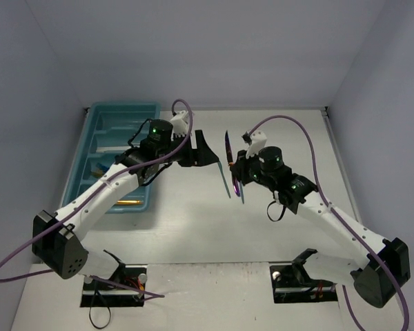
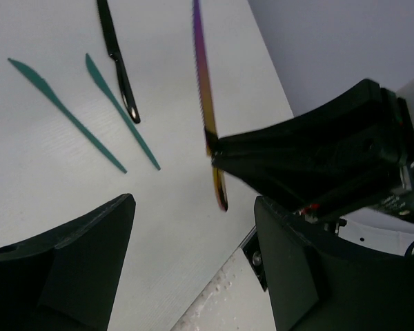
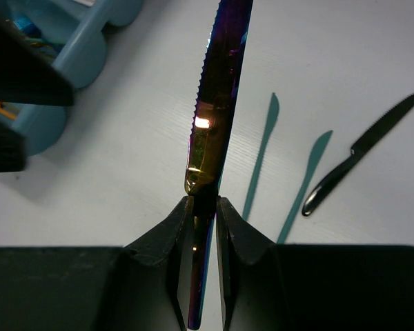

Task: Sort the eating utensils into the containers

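Above the middle of the desk (image 1: 193, 227), the right tool (image 3: 205, 207) clamped a purple knife (image 3: 217, 89) near its middle. Just beside it, the left tool (image 1: 208, 153) stood wide, holding nothing. A black knife (image 2: 117, 58) and two teal knives (image 2: 121, 114) lay on the desk, and the tray (image 1: 121, 107) sat far left.

The purple knife (image 3: 217, 103) is polished metal, mirror-glossy and iridescent. The black knife (image 3: 362, 155) is glossy too. The teal knives (image 3: 262, 158) look like matt plastic. The tray (image 3: 90, 41) is smooth, shiny plastic; the table (image 3: 124, 152) is matt white, finely ribbed.
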